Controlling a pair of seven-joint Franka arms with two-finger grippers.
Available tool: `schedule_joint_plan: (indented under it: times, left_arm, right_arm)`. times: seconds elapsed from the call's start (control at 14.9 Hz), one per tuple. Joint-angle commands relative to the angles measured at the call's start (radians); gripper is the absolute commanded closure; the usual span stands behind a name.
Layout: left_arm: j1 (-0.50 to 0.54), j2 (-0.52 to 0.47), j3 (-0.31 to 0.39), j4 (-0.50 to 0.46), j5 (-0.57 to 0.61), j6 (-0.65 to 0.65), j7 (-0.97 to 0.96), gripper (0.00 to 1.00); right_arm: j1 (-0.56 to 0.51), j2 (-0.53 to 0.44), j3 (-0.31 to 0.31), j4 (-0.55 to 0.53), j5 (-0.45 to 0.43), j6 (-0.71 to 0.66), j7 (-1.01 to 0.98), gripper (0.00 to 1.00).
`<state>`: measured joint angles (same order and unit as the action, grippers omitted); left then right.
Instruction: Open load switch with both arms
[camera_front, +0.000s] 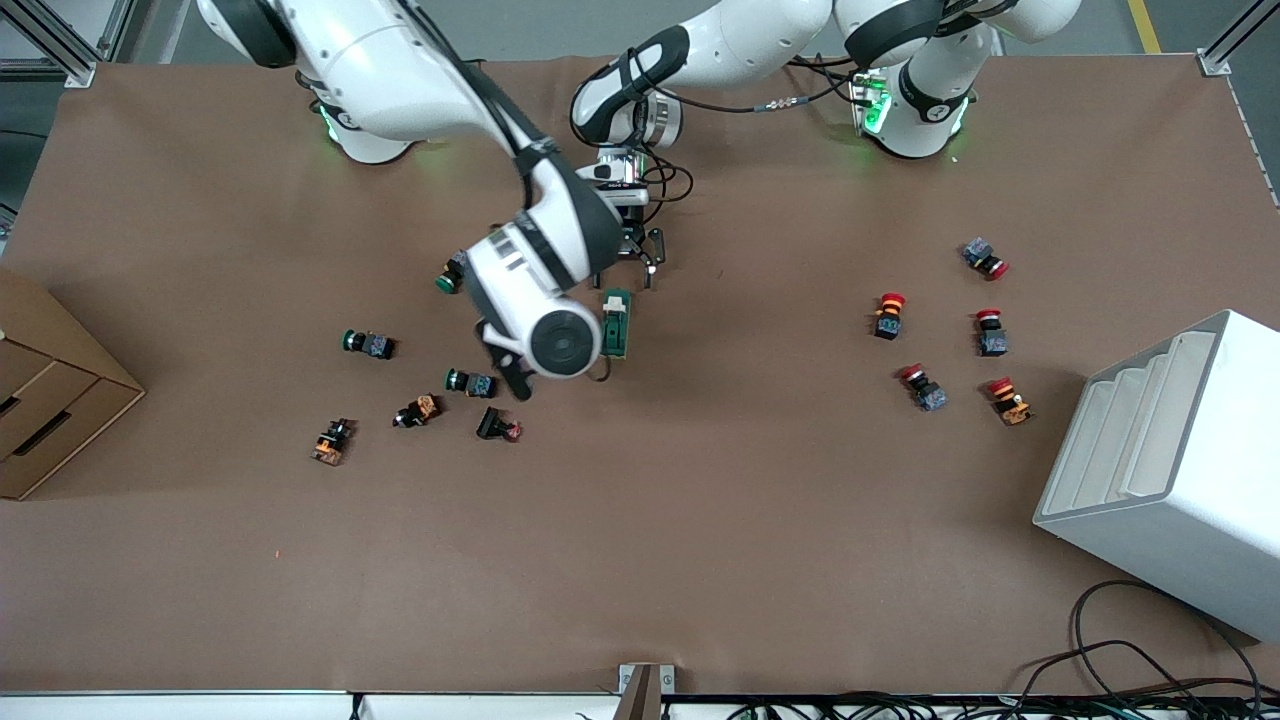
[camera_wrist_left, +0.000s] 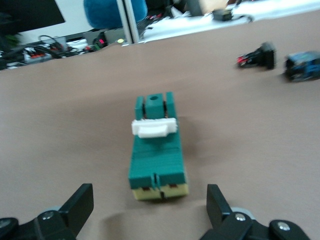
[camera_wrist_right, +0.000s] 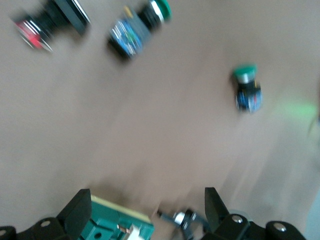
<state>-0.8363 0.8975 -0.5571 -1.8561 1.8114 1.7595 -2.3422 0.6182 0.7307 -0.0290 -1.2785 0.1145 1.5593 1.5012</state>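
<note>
The load switch (camera_front: 617, 322), a dark green block with a white lever, lies on the brown table near its middle. My left gripper (camera_front: 634, 270) hangs low just beside the switch's end that lies farther from the front camera. In the left wrist view the load switch (camera_wrist_left: 157, 150) lies just ahead of the left gripper (camera_wrist_left: 149, 207), which is open and holds nothing. My right gripper (camera_wrist_right: 146, 207) is open over the table beside the load switch (camera_wrist_right: 117, 227), with one finger next to the green body. The right wrist hides that gripper in the front view.
Green push buttons (camera_front: 368, 343) (camera_front: 470, 381) (camera_front: 450, 275) and orange and black ones (camera_front: 418, 411) (camera_front: 498, 426) lie toward the right arm's end. Red buttons (camera_front: 888, 315) (camera_front: 991, 333) cluster toward the left arm's end near a white bin (camera_front: 1170, 470). A cardboard box (camera_front: 50, 400) sits at the table's edge.
</note>
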Motion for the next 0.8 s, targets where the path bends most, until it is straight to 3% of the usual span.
schedule_joint_plan:
  times: [0.0,0.13,0.4,0.6,0.74]
  left_arm:
    - [0.019,-0.072,-0.021,0.038,-0.160,0.005,0.130,0.01]
    - [0.089,-0.115,-0.082,0.067,-0.242,0.032,0.216,0.01]
    - [0.302,-0.118,-0.268,0.271,-0.501,0.023,0.522,0.00]
    - [0.426,-0.170,-0.322,0.357,-0.668,-0.044,0.673,0.00]
    - [0.518,-0.225,-0.336,0.373,-0.780,-0.049,0.762,0.00]
  right_arm:
    - [-0.104,-0.079,0.017,-0.022,-0.042,-0.005,-0.334,0.00]
    - [-0.197,-0.120,0.017,-0.030,-0.050,-0.010,-0.602,0.00]
    - [-0.378,-0.218,0.017,-0.064,-0.064,-0.016,-1.080,0.00]
    - [-0.488,-0.269,0.015,-0.077,-0.075,-0.024,-1.321,0.00]
    - [-0.523,-0.295,0.017,-0.079,-0.145,-0.039,-1.410,0.00]
